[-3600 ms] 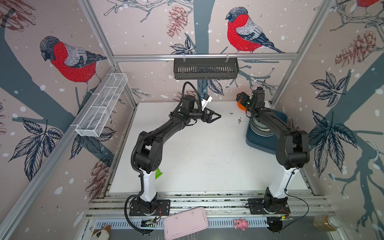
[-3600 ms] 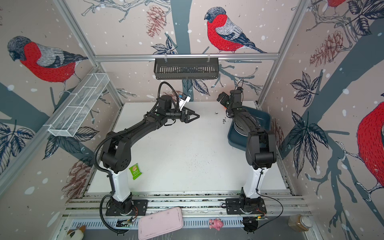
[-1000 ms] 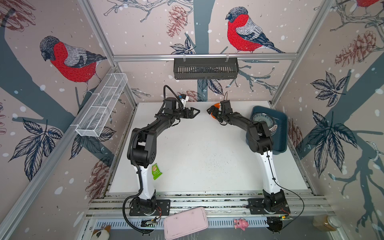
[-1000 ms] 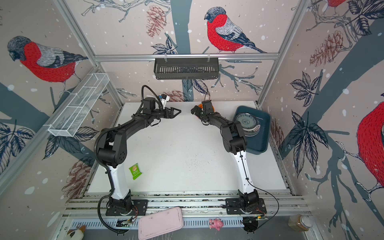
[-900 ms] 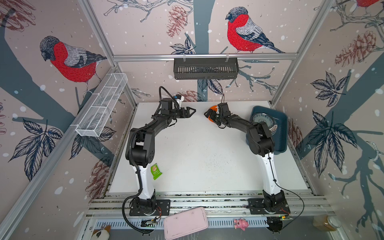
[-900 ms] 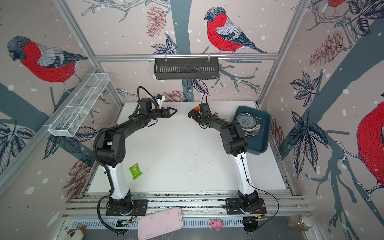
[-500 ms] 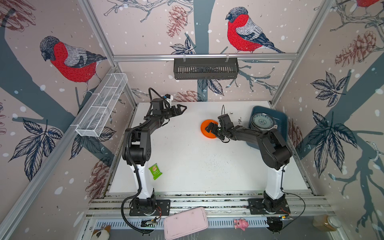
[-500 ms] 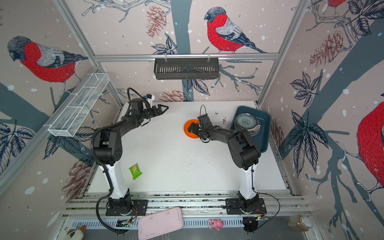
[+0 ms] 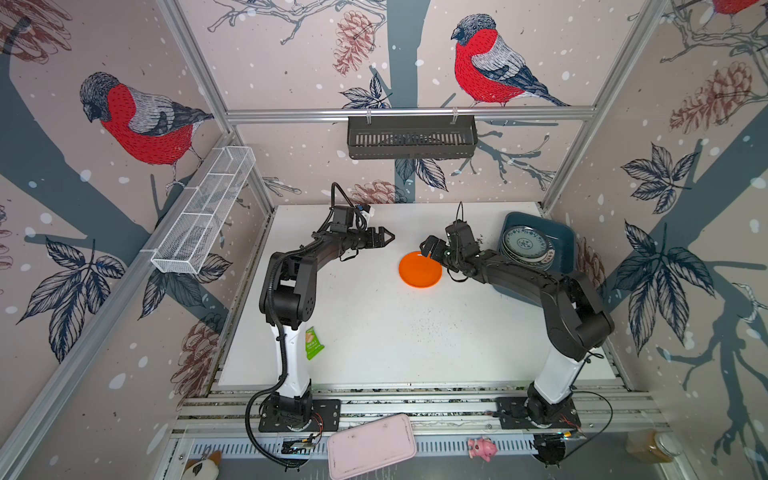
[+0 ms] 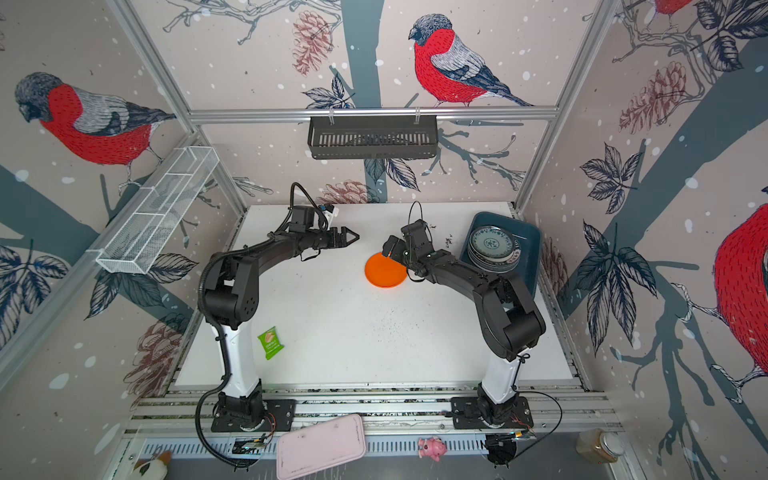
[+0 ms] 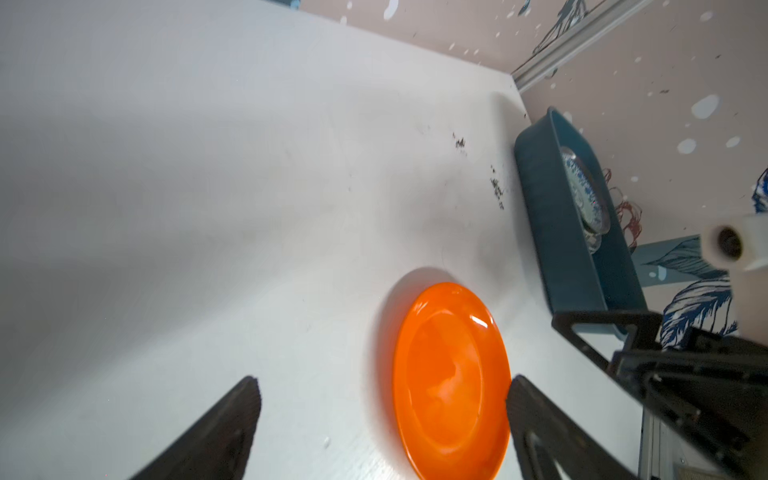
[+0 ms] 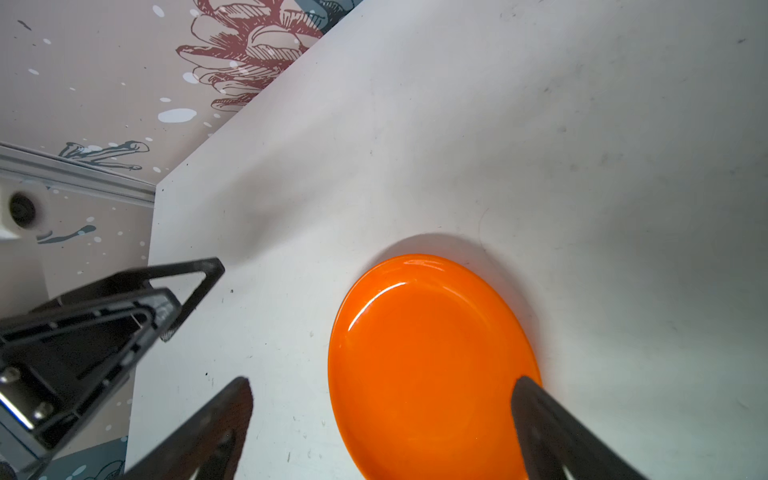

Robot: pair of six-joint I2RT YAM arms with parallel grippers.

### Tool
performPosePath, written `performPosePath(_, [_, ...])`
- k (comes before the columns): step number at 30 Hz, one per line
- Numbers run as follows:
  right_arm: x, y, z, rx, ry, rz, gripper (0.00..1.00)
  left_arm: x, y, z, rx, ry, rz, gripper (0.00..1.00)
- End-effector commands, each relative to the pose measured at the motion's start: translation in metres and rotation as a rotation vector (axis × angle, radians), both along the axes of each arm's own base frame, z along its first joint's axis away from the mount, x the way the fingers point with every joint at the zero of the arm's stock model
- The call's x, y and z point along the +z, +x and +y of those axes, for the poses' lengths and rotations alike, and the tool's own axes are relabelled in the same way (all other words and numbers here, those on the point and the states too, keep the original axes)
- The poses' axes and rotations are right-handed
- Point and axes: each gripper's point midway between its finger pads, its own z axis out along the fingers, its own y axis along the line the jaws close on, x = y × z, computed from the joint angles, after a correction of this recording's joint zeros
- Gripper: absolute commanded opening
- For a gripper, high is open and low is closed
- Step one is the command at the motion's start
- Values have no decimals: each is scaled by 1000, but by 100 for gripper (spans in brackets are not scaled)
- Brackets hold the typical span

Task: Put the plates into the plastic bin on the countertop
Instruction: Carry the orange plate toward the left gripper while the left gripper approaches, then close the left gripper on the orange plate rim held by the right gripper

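Plates: 1 orange plate (image 9: 419,270) loose, outside the bin (image 9: 566,246), near it; stack (image 9: 527,245) inside the bin, teal-patterned on top, number not countable; bin: 1; baskets: 2, black basket (image 9: 411,139) and wire basket (image 9: 203,216), both well apart from the bin; green packet (image 9: 313,343): 1; pink tray (image 9: 371,444): 1; arms: 2, left arm (image 9: 286,291), right arm (image 9: 575,316).

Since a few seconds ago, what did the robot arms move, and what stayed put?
The right gripper slid the orange plate from beside the plastic bin to the middle of the countertop; its jaws now stand open over the plate's edge. The left gripper, open and empty, swung away, then came back. The bin, its stack of plates and the green packet stayed put.
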Motion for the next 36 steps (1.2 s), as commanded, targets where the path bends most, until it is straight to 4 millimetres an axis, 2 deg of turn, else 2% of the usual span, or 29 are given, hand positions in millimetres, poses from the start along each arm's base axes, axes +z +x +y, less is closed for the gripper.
performPosePath(1, [-6,-6,-9,-11,-30,11,98,-8,-14,-4,-26,34,9,90])
performPosePath(6, [-21,-19,-17,-16,-24,36,98,-26,-29,-18,-72,115,34,88])
performPosePath(11, [-37,-32,-25,-26,-25,62,98,-34,-40,-46,-132,75,65,84])
performPosePath(20, [-58,-38,-13,3,34,97,95,-58,-49,-66,-98,93,151,69])
performPosePath(26, [-66,-39,4,62,83,110,88,-65,-52,-75,-94,70,182,49])
performPosePath(31, [-73,-41,6,60,110,119,87,-69,-49,-76,-71,53,193,31])
performPosePath(36, [-72,-43,-1,46,112,111,87,-65,-48,-76,-52,35,194,7])
